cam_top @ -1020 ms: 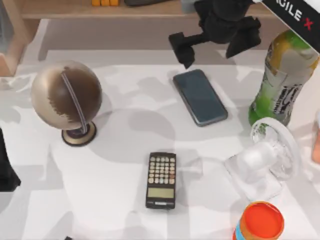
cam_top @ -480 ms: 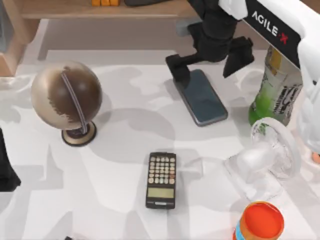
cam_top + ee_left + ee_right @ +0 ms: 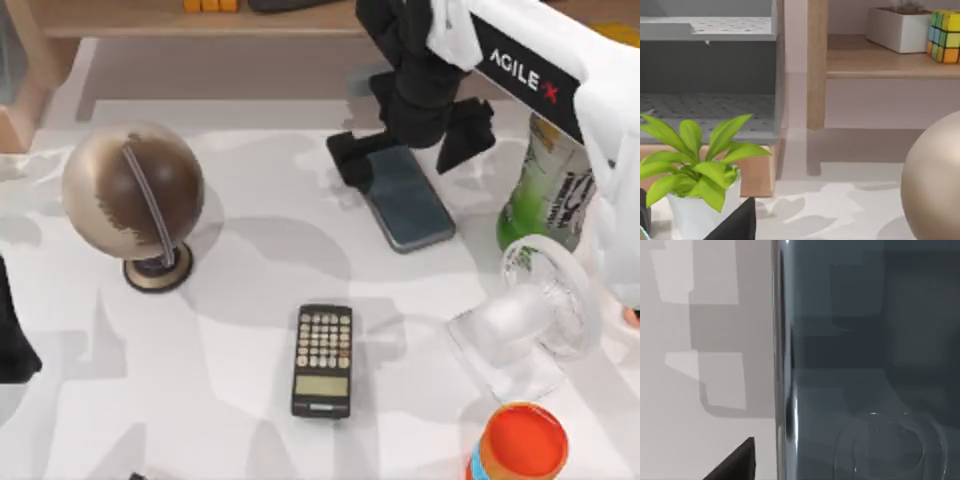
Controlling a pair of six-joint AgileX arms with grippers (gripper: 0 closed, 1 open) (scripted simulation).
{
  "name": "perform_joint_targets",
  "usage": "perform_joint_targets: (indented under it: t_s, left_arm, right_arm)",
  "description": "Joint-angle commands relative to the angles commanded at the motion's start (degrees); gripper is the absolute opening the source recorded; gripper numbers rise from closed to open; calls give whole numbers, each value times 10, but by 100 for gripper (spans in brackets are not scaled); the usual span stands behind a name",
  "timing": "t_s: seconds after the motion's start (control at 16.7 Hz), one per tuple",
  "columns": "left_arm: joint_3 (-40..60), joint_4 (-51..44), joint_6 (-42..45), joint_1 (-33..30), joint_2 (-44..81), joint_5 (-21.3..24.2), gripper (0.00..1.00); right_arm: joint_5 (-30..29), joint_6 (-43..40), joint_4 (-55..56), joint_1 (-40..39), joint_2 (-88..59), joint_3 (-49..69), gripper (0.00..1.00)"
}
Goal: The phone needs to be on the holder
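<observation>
The phone (image 3: pixel 412 212), a flat dark blue-grey slab, lies face up on the white table at the back right. My right gripper (image 3: pixel 408 148) hangs open over the phone's far end, one black finger on each side of it. In the right wrist view the phone's glossy face (image 3: pixel 865 365) is very close, with one fingertip (image 3: pixel 735 464) just off its long edge. The holder (image 3: pixel 525 322), white and translucent with a ring-shaped back, stands nearer the front than the phone, at the right. My left arm (image 3: pixel 10 335) is parked at the table's left edge, its gripper (image 3: pixel 690 227) open.
A globe (image 3: pixel 133 190) stands at the left and a black calculator (image 3: pixel 323 360) at the front middle. A green bottle (image 3: pixel 560 185) rises just right of the phone, and an orange-lidded jar (image 3: pixel 518 445) is in front of the holder. A wooden shelf (image 3: pixel 200 20) runs along the back.
My right gripper has come down and slightly forward, from behind the phone to straddling its far end. The phone, the holder and the left arm have not moved.
</observation>
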State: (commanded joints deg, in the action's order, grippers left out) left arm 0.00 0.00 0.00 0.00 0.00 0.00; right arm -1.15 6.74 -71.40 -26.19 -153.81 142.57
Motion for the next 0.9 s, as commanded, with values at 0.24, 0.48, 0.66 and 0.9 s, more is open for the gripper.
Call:
perform_joint_targets:
  t_s: [0.24,0.48,0.66,0.9]
  left_arm:
    - [0,0,0,0,0,0,100]
    - [0,0,0,0,0,0,100]
    - [0,0,0,0,0,0,100]
    - [0,0,0,0,0,0,100]
  right_arm:
    - [0,1,59,-1,-11,-48,100]
    - [0,1,64,-1,-12,-52,100]
    - [0,1,64,-1,-12,-52,77]
    - [0,1,64,-1,-12,-52,47]
